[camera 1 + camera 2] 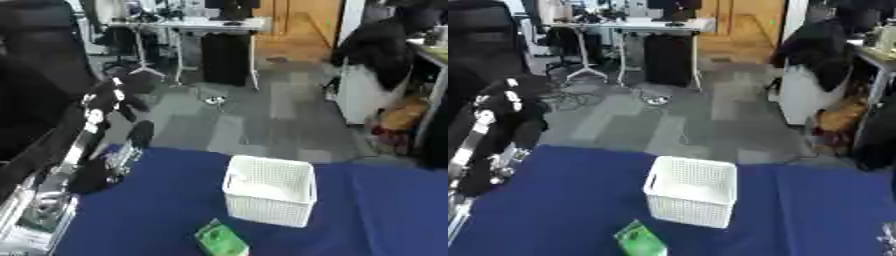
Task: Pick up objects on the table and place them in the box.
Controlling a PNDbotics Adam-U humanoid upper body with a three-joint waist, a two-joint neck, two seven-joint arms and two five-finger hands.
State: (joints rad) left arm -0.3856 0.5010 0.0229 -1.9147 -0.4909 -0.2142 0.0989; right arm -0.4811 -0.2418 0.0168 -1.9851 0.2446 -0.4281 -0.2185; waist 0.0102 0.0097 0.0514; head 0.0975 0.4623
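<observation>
A white mesh box (269, 196) stood on the blue table (149, 215), with a green packet (220, 239) lying just in front of it near the table's near edge. The left hand (118, 97) hung raised at the table's left side, apart from both, its fingers partly spread.

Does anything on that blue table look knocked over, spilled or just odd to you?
Nothing spilled or broken. The white plastic mesh basket stands upright on the blue tablecloth. The small green packet lies flat and askew near the front edge, outside the basket. The robot's left hand is raised beyond the table's far left edge.
</observation>
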